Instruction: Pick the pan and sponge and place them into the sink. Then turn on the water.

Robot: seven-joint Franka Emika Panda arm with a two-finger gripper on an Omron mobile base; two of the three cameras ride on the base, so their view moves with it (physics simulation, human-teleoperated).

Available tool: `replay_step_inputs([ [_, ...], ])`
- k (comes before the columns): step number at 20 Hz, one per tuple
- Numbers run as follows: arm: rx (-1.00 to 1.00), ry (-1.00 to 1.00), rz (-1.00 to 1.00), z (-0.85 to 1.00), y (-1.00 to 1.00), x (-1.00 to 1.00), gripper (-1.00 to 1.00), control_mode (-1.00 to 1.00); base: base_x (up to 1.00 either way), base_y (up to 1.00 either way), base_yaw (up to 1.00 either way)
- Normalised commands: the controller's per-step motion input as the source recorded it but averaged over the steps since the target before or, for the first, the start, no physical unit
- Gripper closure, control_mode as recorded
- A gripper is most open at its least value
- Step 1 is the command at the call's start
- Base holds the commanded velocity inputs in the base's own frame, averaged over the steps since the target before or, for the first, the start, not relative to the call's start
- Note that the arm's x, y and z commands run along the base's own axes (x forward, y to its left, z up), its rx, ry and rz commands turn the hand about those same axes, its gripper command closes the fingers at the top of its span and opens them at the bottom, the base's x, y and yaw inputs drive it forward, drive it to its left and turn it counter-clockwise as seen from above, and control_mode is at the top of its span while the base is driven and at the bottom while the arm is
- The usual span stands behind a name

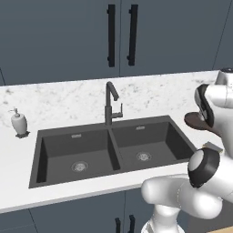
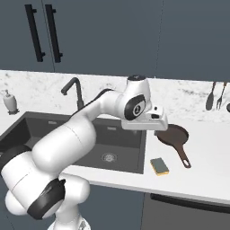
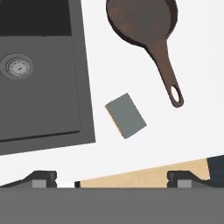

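Jaws open, empty, above the counter [image 2: 211,175]. Pan [image 2: 173,134] and sponge [image 2: 159,166] lie right of the sink [image 2: 27,122]. Hand view shows the sponge's grey face; left base view shows the faucet [image 1: 109,103] and soap bottle [image 1: 18,122]

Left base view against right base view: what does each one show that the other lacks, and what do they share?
Left base view alone: the left basin's drain and the handle on the faucet's side.
Right base view alone: the sponge's full yellow block with its dark top, the pan's whole handle, and utensils hanging on the back wall.
Shared: the sink, the faucet with no water running, the soap dispenser, the cabinet handles, the marble counter, and the pan lying on the counter to the right of the sink.
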Motion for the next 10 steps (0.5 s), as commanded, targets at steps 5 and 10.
replay_step_inputs([
  [5, 0.00, 0.02, 0.03, -0.23, 0.00, 0.19, -1.00, -1.00, 0.00, 0.00, 0.00],
  [10, 0.00, 0.00, 0.01, -0.22, 0.00, 0.19, -1.00, -1.00, 0.00, 0.00, 0.00],
])
